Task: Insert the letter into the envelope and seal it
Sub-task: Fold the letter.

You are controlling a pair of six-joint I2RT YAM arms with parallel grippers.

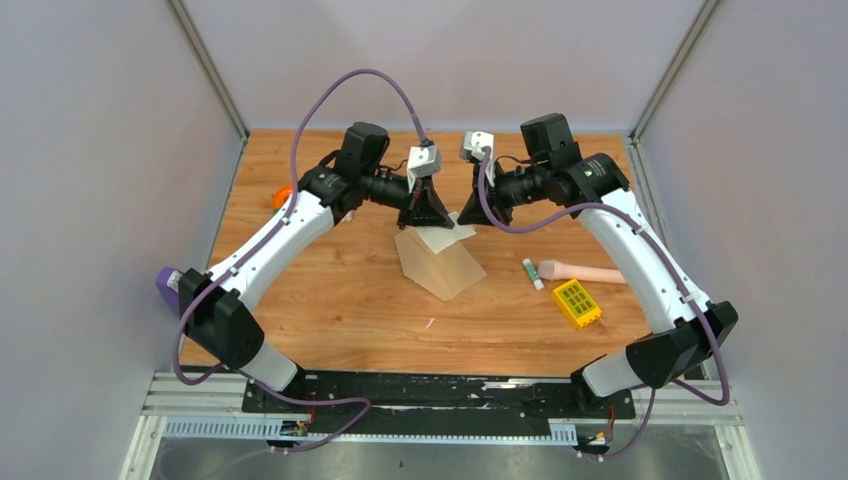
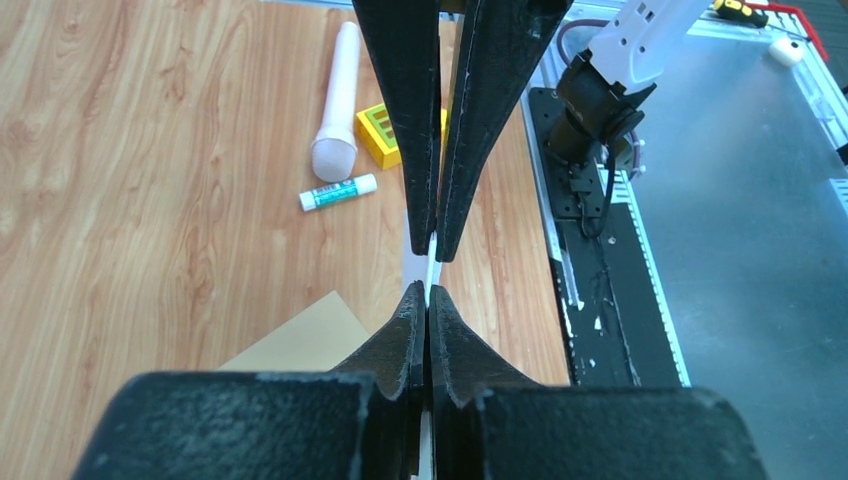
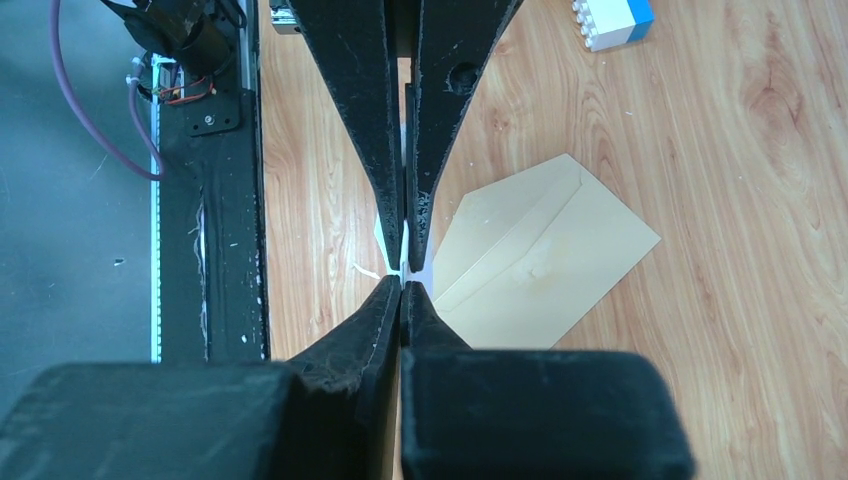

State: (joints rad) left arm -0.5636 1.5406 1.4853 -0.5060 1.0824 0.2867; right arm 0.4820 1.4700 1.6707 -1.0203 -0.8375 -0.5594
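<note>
Envelope (image 3: 545,265) flat, letter (image 1: 449,237) outside, between left end effector (image 2: 427,300) and right end effector (image 3: 402,292)

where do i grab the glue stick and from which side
Take the glue stick across its body, from straight above: it lies flat, a slim tube, so the jaws should close across its width. The pale tool has its head close beside it, so probably favour the half nearer the arm bases.
</note>
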